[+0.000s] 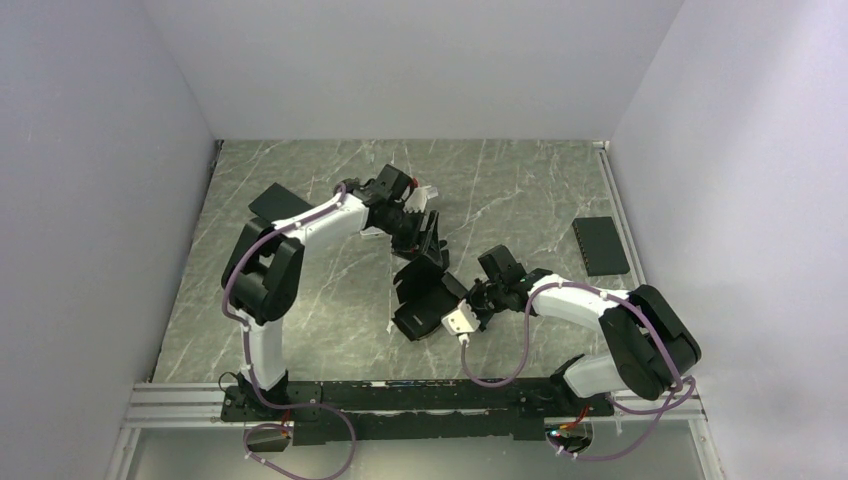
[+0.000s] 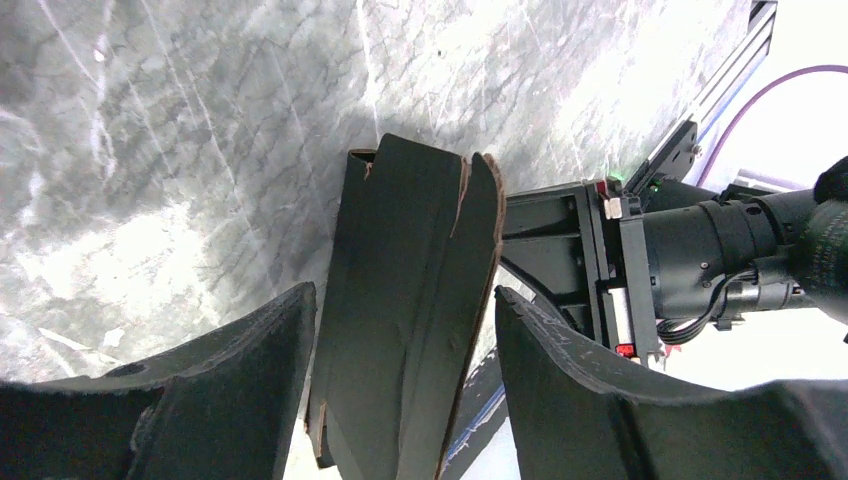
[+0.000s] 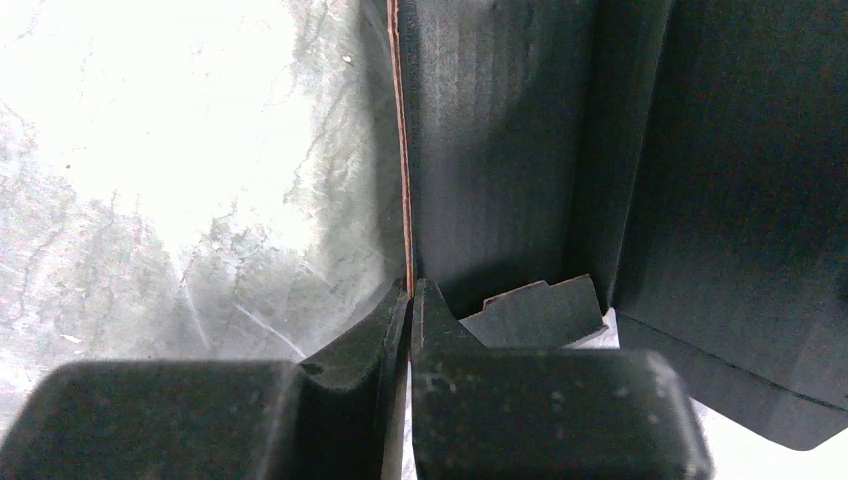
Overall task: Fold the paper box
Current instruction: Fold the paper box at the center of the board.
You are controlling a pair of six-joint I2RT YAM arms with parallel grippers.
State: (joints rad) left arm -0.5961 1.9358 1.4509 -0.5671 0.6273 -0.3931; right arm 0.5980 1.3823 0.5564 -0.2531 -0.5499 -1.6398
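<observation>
The paper box (image 1: 420,310) is a matte black cardboard piece standing partly folded at the table's middle. Its upper flap (image 2: 410,250) rises between the fingers of my left gripper (image 2: 405,292), which is open, with a gap showing on each side of the flap. From above, the left gripper (image 1: 425,235) sits at the box's far end. My right gripper (image 3: 410,285) is shut on the thin brown-edged wall of the box (image 3: 500,150). In the top view the right gripper (image 1: 480,298) is at the box's right side. A notched tab (image 3: 540,310) lies beside the right fingers.
A plain black slab (image 1: 600,245) lies at the right near the wall. Another black slab (image 1: 280,203) lies at the far left behind my left arm. The mounting rail (image 1: 420,395) runs along the near edge. White walls close in the marble table (image 1: 520,190).
</observation>
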